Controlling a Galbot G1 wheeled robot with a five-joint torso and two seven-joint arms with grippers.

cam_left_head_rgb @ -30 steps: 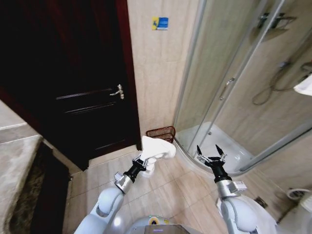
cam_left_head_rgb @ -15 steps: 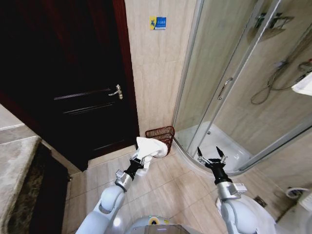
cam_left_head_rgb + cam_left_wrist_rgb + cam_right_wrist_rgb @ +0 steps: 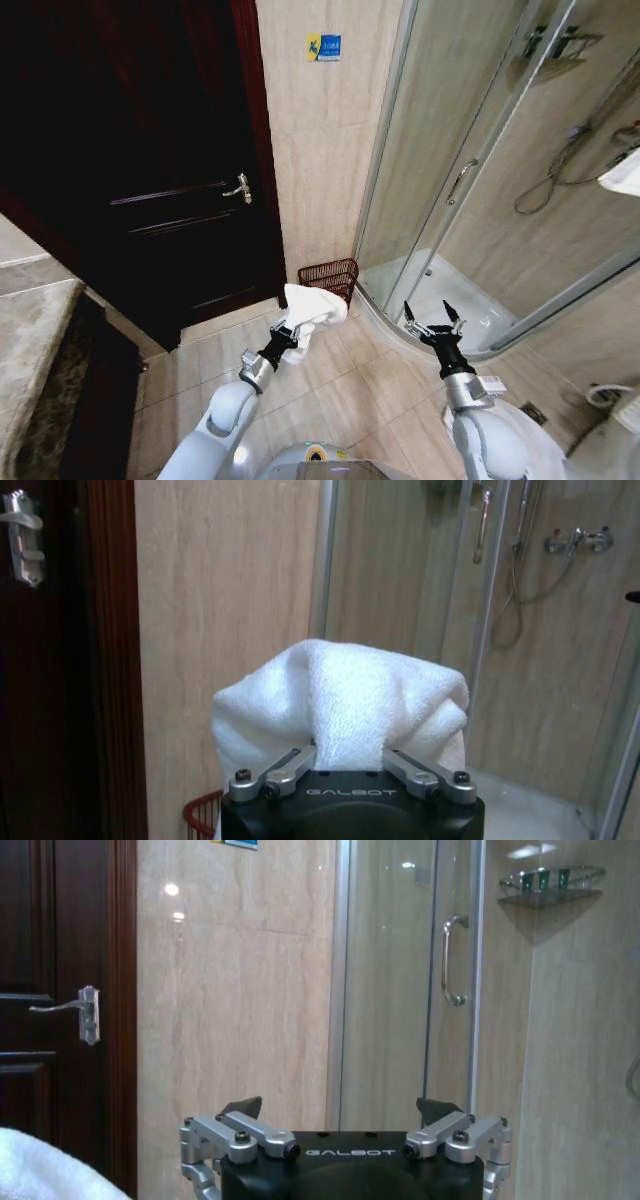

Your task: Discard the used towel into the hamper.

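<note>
Left tool (image 3: 291, 327) is pinching the white towel (image 3: 312, 302), terry cloth bunched into a soft lump that drapes over both fingers, as the left wrist view shows (image 3: 340, 697). Right tool (image 3: 433, 327) is spread wide and carries nothing, held out over the floor tiles (image 3: 340, 390) toward the shower tray, idle. The hamper (image 3: 330, 274) sits straight ahead of the towel, further out and lower, on the floor in the corner where the beige tiled wall (image 3: 320, 150) meets the curved glass shower enclosure (image 3: 450, 180). Dark red-brown open weave, roughly rectangular, ribbed see-through sides. Towel looks just short of the rim, not yet over the opening. Left arm is clearly the nearer one; my read is a short forward reach, then release. Dark wood door (image 3: 150, 170) stands left of the hamper.
</note>
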